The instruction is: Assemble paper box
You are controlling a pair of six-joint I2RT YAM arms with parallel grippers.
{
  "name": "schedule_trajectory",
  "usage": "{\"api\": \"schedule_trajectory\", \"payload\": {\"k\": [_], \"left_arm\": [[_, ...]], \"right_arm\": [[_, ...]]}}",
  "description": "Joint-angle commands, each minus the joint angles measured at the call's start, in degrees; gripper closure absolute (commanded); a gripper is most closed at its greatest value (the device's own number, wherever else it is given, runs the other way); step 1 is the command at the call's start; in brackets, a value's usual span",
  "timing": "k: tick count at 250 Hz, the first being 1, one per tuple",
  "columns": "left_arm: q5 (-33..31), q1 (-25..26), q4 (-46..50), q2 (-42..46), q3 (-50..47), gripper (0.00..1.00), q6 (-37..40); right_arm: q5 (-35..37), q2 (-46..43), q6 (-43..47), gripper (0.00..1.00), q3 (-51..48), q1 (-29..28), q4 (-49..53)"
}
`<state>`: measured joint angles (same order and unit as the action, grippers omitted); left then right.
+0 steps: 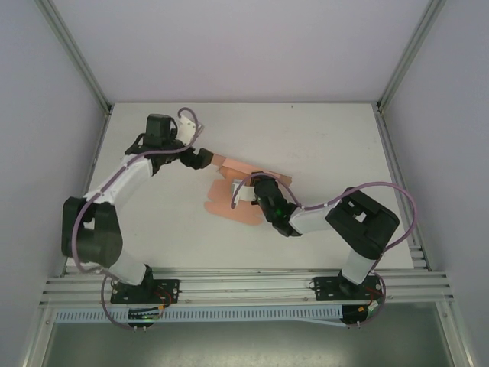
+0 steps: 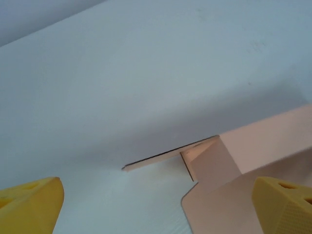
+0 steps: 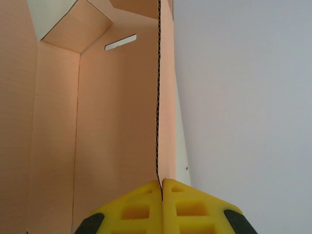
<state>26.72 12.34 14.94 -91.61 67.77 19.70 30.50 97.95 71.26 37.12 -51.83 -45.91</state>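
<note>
**Box mid-table, one wall pinched**

You have the white table (image 1: 321, 138) with the salmon paper box (image 1: 225, 200) lying partly folded near its centre. Your right gripper (image 3: 161, 183) is clamped on the edge of an upright card wall. Your left gripper (image 2: 158, 195) stands spread wide, holding nothing, just beside a flap.

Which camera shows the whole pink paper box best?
The top external view: nearly all of the paper box shows there, part-folded on the table. The right wrist view shows one wall up close, pinched in the shut right pincer. The left wrist view shows a corner flap.
</note>
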Motion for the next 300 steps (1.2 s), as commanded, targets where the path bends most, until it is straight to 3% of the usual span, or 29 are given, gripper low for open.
{"api": "schedule_trajectory", "payload": {"k": [1,47,155,198,230,248,268,300], "left_arm": [[9.75,-0.16,14.34,-5.21,5.52,0.02,22.63],[5.33,-0.26,16.44,-13.64,13.32,0.02,27.11],[4.85,-0.27,28.46,-28.58,32.56,0.03,37.44],[5.79,-0.21,38.34,-34.04,41.57,0.15,38.64],[5.24,-0.02,37.35,-33.72,39.97,0.25,39.08],[3.97,0.47,36.11,-33.22,38.59,0.36,38.64],[1.68,1.1,32.67,-32.44,36.41,0.55,37.42],[1.96,1.69,29.31,-30.8,33.57,0.56,36.29]], "right_arm": [[-2.41,-0.87,-3.03,1.0,-0.34,1.27,9.37],[-4.47,-2.02,-3.93,1.0,0.36,2.61,12.53],[-5.76,-1.81,-5.55,1.0,1.45,3.82,15.18],[-5.28,-1.62,-5.42,1.0,1.99,4.14,15.65],[-5.19,-1.61,-5.61,1.0,2.42,4.37,16.1],[-5.1,-1.75,-5.66,1.0,2.51,4.35,16.58],[-4.62,-1.79,-5.6,1.0,2.61,4.35,16.52],[-4.92,-2.18,-6.05,1.0,2.54,4.18,16.71]]}}
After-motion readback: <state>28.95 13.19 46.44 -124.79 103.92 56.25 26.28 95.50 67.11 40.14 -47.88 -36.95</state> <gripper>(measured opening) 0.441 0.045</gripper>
